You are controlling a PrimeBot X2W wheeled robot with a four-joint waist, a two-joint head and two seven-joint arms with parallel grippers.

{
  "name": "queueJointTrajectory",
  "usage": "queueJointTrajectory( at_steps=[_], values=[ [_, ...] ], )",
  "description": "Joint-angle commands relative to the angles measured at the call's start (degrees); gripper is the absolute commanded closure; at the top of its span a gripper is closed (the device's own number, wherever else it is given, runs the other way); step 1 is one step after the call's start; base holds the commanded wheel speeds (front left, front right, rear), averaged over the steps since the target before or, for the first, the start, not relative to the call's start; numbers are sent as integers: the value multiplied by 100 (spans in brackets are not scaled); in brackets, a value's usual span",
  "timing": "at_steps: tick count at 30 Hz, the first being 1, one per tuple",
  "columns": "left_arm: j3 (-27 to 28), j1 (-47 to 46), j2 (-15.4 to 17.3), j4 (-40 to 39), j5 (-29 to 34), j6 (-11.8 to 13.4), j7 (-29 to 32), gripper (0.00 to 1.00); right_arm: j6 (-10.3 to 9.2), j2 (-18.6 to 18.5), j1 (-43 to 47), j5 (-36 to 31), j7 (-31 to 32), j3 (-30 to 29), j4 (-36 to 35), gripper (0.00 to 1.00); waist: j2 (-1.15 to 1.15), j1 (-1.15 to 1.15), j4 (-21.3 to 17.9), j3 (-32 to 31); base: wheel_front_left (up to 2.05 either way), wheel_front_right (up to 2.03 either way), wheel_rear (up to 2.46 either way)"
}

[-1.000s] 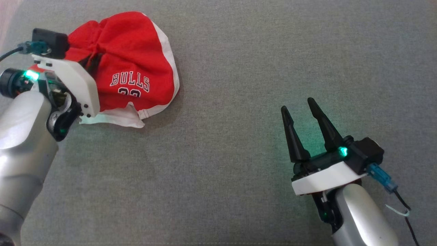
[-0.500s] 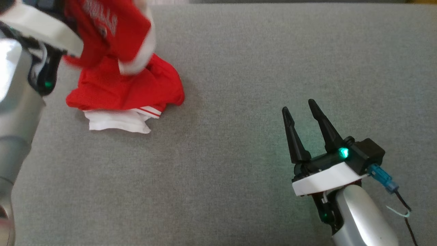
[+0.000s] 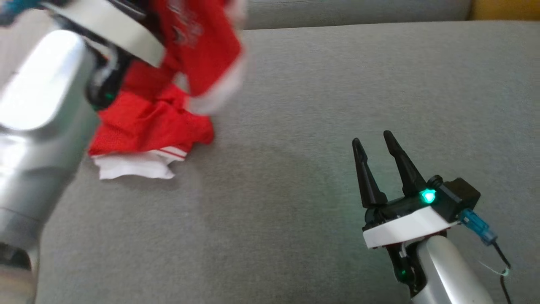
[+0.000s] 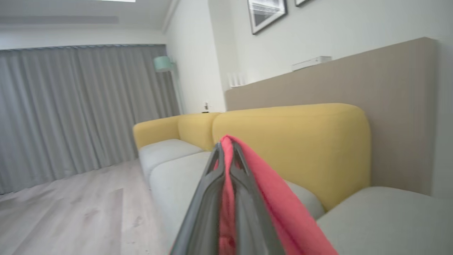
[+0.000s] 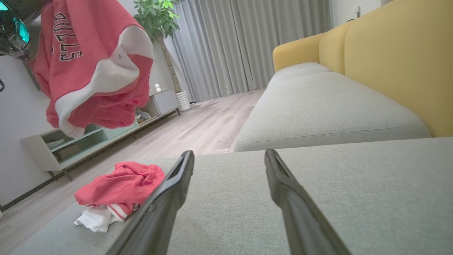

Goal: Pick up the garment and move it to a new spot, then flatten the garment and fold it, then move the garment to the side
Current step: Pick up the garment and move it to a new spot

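A red garment (image 3: 202,50) with white trim and "BULLS" lettering hangs in the air at the upper left, blurred. My left gripper (image 4: 226,148) is shut on a fold of its red cloth (image 4: 276,198). In the right wrist view this garment (image 5: 88,60) hangs well above the seat. A second red and white bundle (image 3: 147,126) lies crumpled on the grey cushion below, and in the right wrist view this bundle (image 5: 120,184) sits apart from the hanging piece. My right gripper (image 3: 372,138) is low at the lower right, open and holding nothing (image 5: 229,154).
The grey sofa seat (image 3: 316,105) stretches wide to the right of the bundle. A yellow backrest (image 5: 396,60) rises behind it. Wooden floor (image 5: 198,131), a low cabinet (image 5: 70,145) and a potted plant (image 5: 157,16) lie beyond the seat's edge.
My left gripper has lifted the lettered garment off the cushion and carried it up and right. The red and white bundle stayed on the seat. The right arm has risen slightly.
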Motion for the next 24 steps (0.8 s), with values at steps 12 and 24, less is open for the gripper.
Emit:
queueJointTrajectory(
  at_steps=[12,24],
  values=[
    [-659,-199,-113,-690,267,10,470,100,-4,-10,-341,328,-62,238,-598,0,0,1,-1506,627,0,0,0],
    [-975,-929,-535,335,805,10,-513,0,-4,-10,-345,451,-62,233,-830,0,0,1,-1922,1009,0,0,0]
  ],
)
